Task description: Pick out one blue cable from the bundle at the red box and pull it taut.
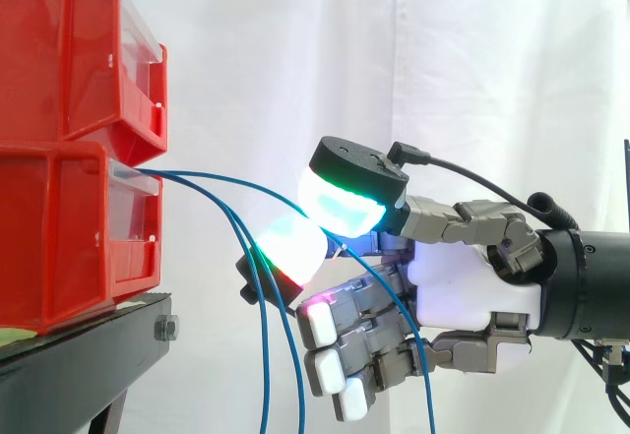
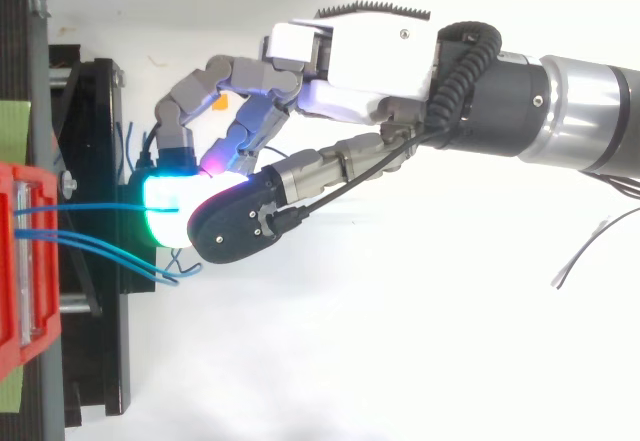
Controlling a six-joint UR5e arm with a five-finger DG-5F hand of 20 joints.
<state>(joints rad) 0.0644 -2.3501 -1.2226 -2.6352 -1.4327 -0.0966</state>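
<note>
Blue cable [image 2: 100, 206] pinched between fingers [image 1: 290, 247] near red box [image 1: 59, 227] edge.

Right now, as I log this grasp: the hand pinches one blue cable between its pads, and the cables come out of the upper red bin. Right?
Not quite. The hand does pinch one blue cable between its pads, but the cables come out of the lower red bin, not the upper red bin, as the side view shows.
</note>
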